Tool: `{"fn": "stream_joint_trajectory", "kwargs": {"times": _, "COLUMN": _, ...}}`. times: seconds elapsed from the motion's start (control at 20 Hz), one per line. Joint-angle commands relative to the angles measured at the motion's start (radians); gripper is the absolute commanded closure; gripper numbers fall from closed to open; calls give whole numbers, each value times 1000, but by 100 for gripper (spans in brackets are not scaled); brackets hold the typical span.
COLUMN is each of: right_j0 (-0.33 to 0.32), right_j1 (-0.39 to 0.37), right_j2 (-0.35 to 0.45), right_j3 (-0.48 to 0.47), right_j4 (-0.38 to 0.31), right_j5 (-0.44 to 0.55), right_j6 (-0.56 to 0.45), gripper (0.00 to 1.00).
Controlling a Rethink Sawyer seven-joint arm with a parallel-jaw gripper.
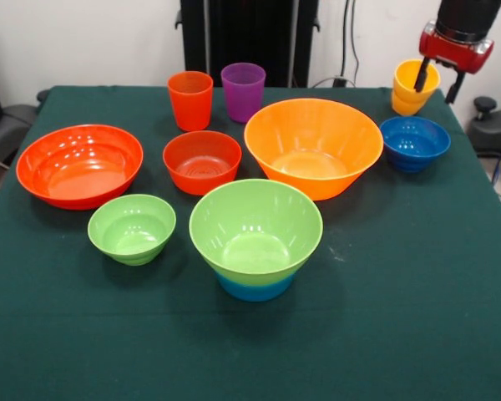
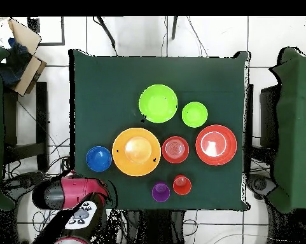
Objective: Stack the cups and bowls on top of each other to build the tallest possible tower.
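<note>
My gripper (image 1: 435, 92) hangs open at the table's back right corner, one finger inside the yellow cup (image 1: 411, 93) and the other outside its right wall. Below it sits the dark blue bowl (image 1: 414, 142) (image 2: 98, 158). The tower (image 1: 255, 238) is a light green bowl (image 2: 158, 103) nested on a light blue bowl (image 1: 255, 288). Around it stand the large yellow-orange bowl (image 1: 314, 146) (image 2: 136, 151), a medium red bowl (image 1: 202, 160) (image 2: 175, 149), a large red bowl (image 1: 79, 164) (image 2: 215, 145) and a small green bowl (image 1: 132, 227) (image 2: 194, 114). Behind are the orange-red cup (image 1: 190, 98) (image 2: 182, 185) and the purple cup (image 1: 243, 90) (image 2: 160, 191). From overhead the red arm (image 2: 76, 192) hides the yellow cup.
The dark green table cloth (image 1: 384, 334) has bare room along its front. Dark chairs (image 2: 295, 127) stand off the table's sides, and a cardboard box (image 2: 25, 47) lies at one corner of the floor.
</note>
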Motion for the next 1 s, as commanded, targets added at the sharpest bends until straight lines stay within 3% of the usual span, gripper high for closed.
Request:
{"fn": "stream_joint_trajectory", "kwargs": {"times": 0.05, "right_j0": -10, "right_j1": 54, "right_j2": 111, "right_j3": 100, "right_j4": -16, "right_j5": -27, "right_j6": 111, "gripper": 0}}
{"fn": "stream_joint_trajectory", "kwargs": {"times": 0.5, "right_j0": -52, "right_j1": 28, "right_j2": 148, "right_j3": 149, "right_j4": -18, "right_j5": -11, "right_j6": 92, "gripper": 0}}
{"fn": "stream_joint_trajectory", "kwargs": {"times": 1.0, "right_j0": -61, "right_j1": 45, "right_j2": 153, "right_j3": 161, "right_j4": -48, "right_j5": -104, "right_j6": 87, "gripper": 0}}
